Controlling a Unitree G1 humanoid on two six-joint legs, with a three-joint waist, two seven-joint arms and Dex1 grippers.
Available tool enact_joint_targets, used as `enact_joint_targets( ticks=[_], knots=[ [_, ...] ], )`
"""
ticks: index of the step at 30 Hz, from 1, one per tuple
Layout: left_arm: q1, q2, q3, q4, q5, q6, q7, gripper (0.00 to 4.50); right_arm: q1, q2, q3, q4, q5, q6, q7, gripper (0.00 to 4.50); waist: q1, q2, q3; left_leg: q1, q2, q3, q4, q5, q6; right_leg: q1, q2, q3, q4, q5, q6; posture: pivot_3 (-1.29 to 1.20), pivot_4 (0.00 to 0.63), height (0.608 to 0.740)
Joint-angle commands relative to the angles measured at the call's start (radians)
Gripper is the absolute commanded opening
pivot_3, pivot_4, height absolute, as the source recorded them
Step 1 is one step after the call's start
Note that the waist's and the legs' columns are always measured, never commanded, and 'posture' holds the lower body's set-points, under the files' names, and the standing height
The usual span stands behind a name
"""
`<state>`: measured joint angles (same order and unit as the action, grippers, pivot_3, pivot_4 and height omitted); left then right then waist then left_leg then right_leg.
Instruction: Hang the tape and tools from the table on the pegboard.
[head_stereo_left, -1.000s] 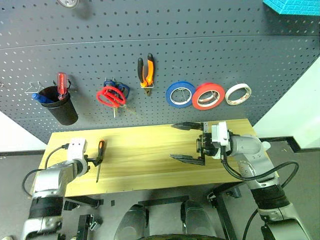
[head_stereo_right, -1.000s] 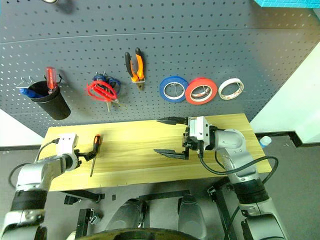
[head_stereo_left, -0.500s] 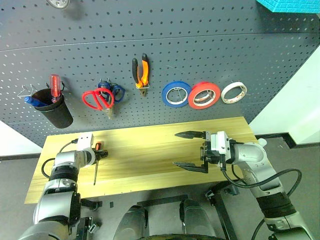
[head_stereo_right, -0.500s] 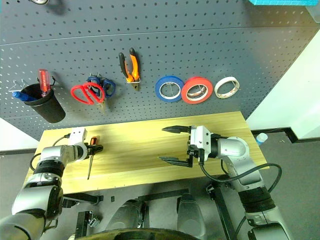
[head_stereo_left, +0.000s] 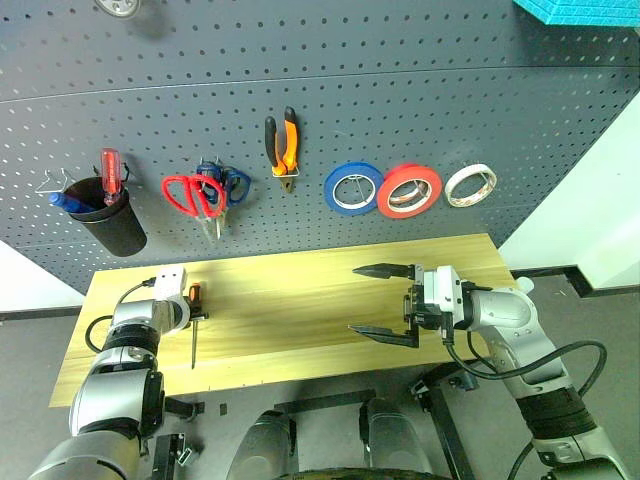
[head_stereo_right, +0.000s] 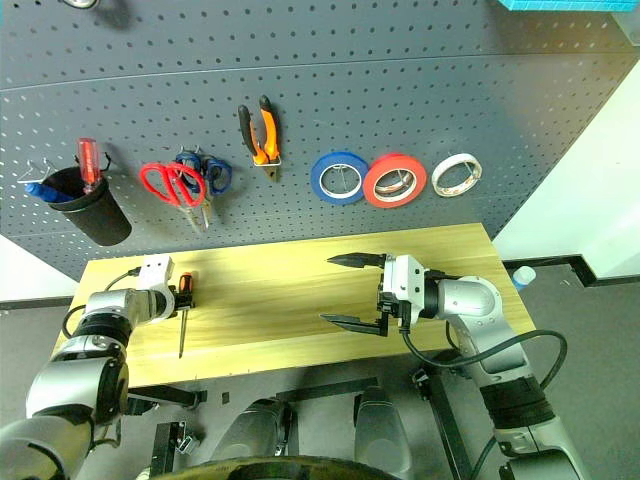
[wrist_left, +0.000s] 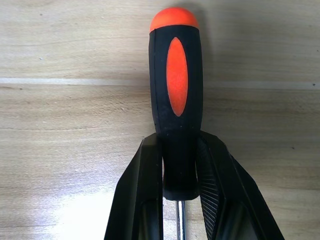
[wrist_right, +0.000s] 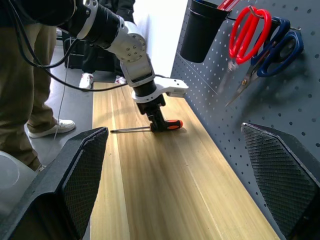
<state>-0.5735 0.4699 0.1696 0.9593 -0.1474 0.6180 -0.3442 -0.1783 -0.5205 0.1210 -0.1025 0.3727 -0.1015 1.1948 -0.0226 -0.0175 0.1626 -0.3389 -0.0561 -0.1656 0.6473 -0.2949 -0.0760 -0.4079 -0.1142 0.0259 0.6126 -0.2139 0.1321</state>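
Note:
A slim screwdriver (head_stereo_left: 193, 322) with an orange-black handle (wrist_left: 176, 100) lies on the light wood table (head_stereo_left: 290, 300) near its left end. My left gripper (head_stereo_left: 196, 306) is shut on the lower part of that handle, fingers (wrist_left: 145, 190) pressed on both sides. My right gripper (head_stereo_left: 385, 301) hangs open and empty over the table's right half, pointing left. On the dark grey pegboard (head_stereo_left: 420, 90) hang red-handled scissors (head_stereo_left: 188, 194), orange-and-black pliers (head_stereo_left: 284, 145) and the whitish tape (head_stereo_left: 472, 185).
The pegboard also carries a blue roll (head_stereo_left: 353, 188), a red roll (head_stereo_left: 410, 191), blue-handled scissors (head_stereo_left: 230, 183) and a black cup (head_stereo_left: 112, 222) holding a red-handled screwdriver (head_stereo_left: 109, 172). A person (wrist_right: 22, 75) stands beyond the table's left end.
My left hand came forward and down to the screwdriver, and its fingers have closed on the handle. The right arm has stayed almost still. The camera has shifted.

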Motion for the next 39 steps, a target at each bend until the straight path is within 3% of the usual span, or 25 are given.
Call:
enact_joint_targets(
  ticks=[1, 5, 8, 12, 16, 20, 23, 28, 34, 39],
  knots=[
    [0.105, 0.030, -0.015, -0.211, -0.001, -0.086, -0.077, 0.56, -0.014, 0.001, -0.009, -0.021, 0.007, -0.016, -0.008, 4.50, -0.003, 0.000, 0.000, 0.000, 0.000, 0.000, 0.000, 0.000, 0.000, 0.000, 0.000, 0.000, 0.000, 0.000, 0.000, -0.04, 0.102, 0.738],
    [0.412, 0.071, -0.003, -0.693, -0.031, -0.329, -0.231, 0.56, -0.013, -0.006, -0.018, -0.030, 0.013, -0.014, -0.013, 4.50, -0.009, 0.000, 0.000, -0.002, 0.001, 0.000, -0.001, 0.000, -0.001, -0.003, 0.000, 0.001, 0.000, 0.000, 0.000, -0.04, 0.103, 0.738],
    [0.676, 0.100, 0.091, -1.044, -0.205, -0.467, -0.450, 0.56, -0.021, -0.005, -0.017, -0.022, 0.018, -0.016, -0.007, 4.50, -0.014, 0.000, 0.000, -0.003, 0.001, 0.001, -0.001, -0.001, -0.002, -0.004, -0.001, 0.001, -0.001, 0.000, -0.001, -0.02, 0.102, 0.738],
    [0.777, 0.111, 0.227, -1.219, -0.410, -0.444, -0.527, 0.56, -0.041, 0.003, -0.010, -0.005, 0.023, -0.020, 0.006, 4.50, 0.012, 0.002, 0.001, -0.002, 0.001, 0.001, -0.002, -0.002, -0.001, -0.002, -0.002, 0.001, -0.002, -0.003, -0.004, 0.00, 0.099, 0.738],
    [0.651, 0.120, 0.414, -1.203, -0.578, -0.477, -0.490, 0.56, -0.077, 0.023, 0.000, 0.008, 0.031, -0.021, 0.020, 4.50, 0.018, 0.002, 0.001, 0.000, 0.001, 0.001, 0.001, -0.002, -0.001, 0.002, -0.002, -0.001, -0.001, -0.005, -0.002, 0.02, 0.093, 0.738],
    [0.429, 0.200, 0.506, -1.113, -0.577, -0.538, -0.431, 0.56, -0.147, 0.077, -0.026, -0.042, 0.121, 0.055, -0.018, 4.50, 0.012, 0.001, 0.000, 0.000, 0.001, 0.001, 0.002, -0.002, 0.000, 0.003, -0.001, -0.001, -0.002, -0.004, -0.002, 0.02, 0.087, 0.738],
    [0.302, 0.207, 0.523, -1.066, -0.632, -0.521, -0.399, 0.56, -0.200, 0.119, -0.047, -0.070, 0.177, 0.100, -0.065, 4.50, 0.008, 0.001, 0.000, -0.001, 0.001, 0.001, 0.001, -0.002, -0.001, 0.001, -0.001, -0.001, -0.002, 0.000, -0.001, 0.02, 0.084, 0.738],
    [0.166, 0.215, 0.494, -0.966, -0.578, -0.575, -0.373, 0.56, -0.274, 0.159, -0.068, -0.101, 0.233, 0.167, -0.129, 4.50, 0.009, 0.001, -0.001, -0.002, 0.001, 0.001, -0.002, -0.002, -0.001, -0.002, -0.001, -0.001, -0.002, 0.000, -0.001, 0.00, 0.078, 0.738],
    [0.136, 0.280, 0.467, -0.749, -0.435, -0.703, -0.412, 0.56, -0.294, 0.156, -0.072, -0.126, 0.240, 0.207, -0.158, 4.50, 0.004, 0.001, -0.001, -0.002, 0.001, 0.001, -0.002, -0.002, 0.000, -0.002, 0.000, -0.001, -0.002, 0.000, -0.001, 0.00, 0.075, 0.738],
    [0.110, 0.313, 0.468, -0.627, -0.414, -0.763, -0.447, 0.56, -0.281, 0.144, -0.067, -0.149, 0.229, 0.229, -0.176, 4.50, 0.007, 0.000, -0.001, -0.002, 0.002, 0.001, -0.002, -0.002, 0.000, -0.002, 0.000, -0.001, -0.001, -0.001, 0.000, -0.01, 0.071, 0.738]
  ],
)
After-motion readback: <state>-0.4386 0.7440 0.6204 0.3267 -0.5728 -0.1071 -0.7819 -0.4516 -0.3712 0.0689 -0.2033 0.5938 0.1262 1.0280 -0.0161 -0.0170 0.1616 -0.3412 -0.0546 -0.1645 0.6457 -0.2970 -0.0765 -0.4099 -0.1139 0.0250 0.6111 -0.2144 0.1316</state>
